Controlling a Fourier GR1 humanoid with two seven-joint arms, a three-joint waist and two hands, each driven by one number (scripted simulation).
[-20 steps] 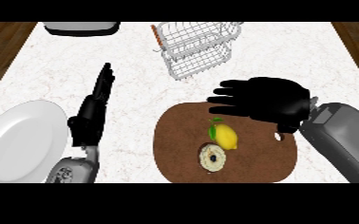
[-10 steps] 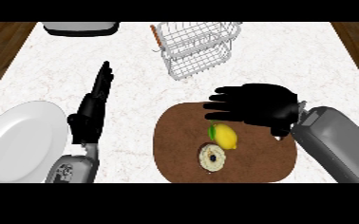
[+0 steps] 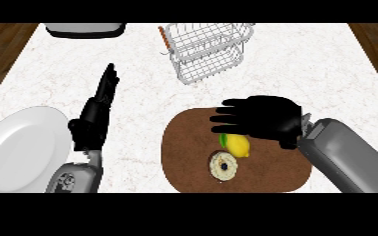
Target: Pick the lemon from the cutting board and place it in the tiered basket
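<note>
My right hand hovers with fingers released over the lemon on the cutting board — I should lower straight and avoid the bagel.

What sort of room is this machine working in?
Most likely a kitchen counter: a pale marble-like worktop carries a brown cutting board with a lemon on it, a wire tiered basket and a white plate.

On the oblong brown wooden cutting board lie one yellow lemon and one ring-shaped pastry. Behind the board stands one tiered white wire basket; left of it, one round white plate.
</note>
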